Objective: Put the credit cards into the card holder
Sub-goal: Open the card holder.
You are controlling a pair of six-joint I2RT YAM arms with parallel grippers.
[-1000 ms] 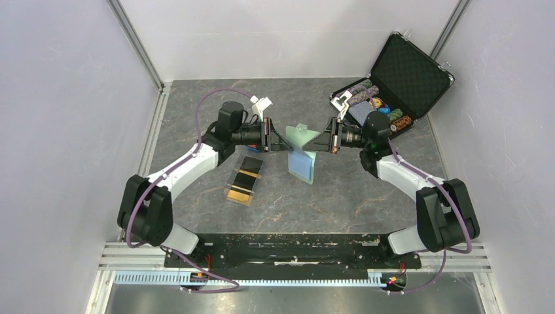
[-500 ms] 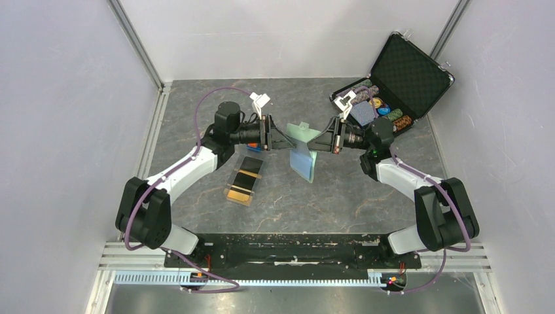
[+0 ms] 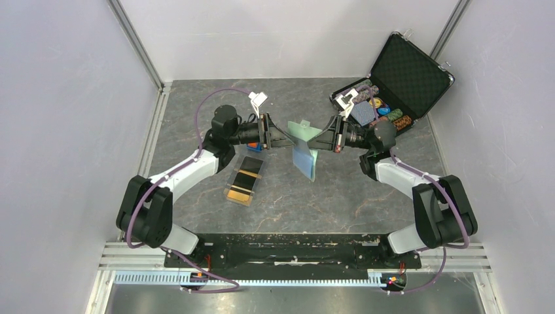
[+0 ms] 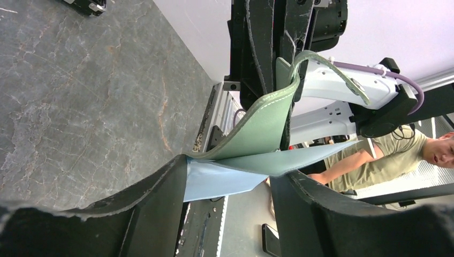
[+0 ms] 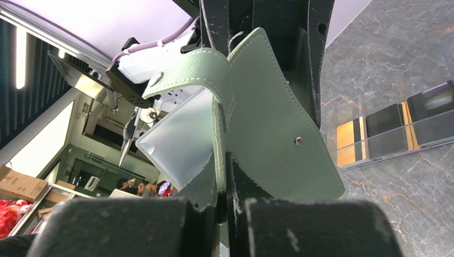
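A black hard-shell chip case stands open at the far right of the grey marbled tabletop, lid tilted back, with rows of multicoloured poker chips in its base. A clear plastic tray lies left of centre, well apart from the case.

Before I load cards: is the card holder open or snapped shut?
Open. The card holder hangs unfolded in the right gripper, with its pale blue pockets exposed and its snap flap loose.
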